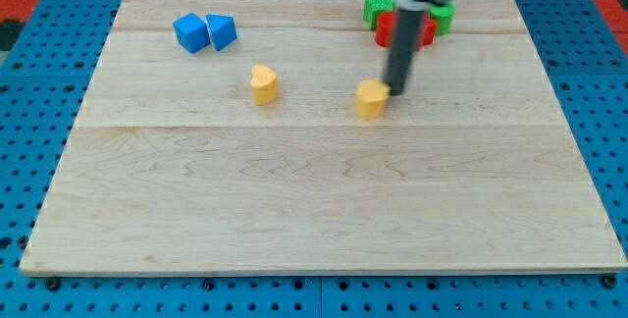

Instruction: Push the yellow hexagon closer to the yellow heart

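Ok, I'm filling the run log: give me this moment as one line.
my tip: at yellow hexagon, its upper-right side | yellow heart: apart, toward view's left | push: not finished

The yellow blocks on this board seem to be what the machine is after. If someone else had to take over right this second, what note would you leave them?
My tip: down on the wooden board, right against the upper right side of the yellow hexagon.
The yellow heart sits to the view's left of the hexagon, with bare board between them.
Done: my tip is placed to push leftward.
Left: slide the hexagon left toward the heart; the gap is not yet closed.
Out of the way: two blue blocks at the top left, and a red and green cluster behind the rod at the top.
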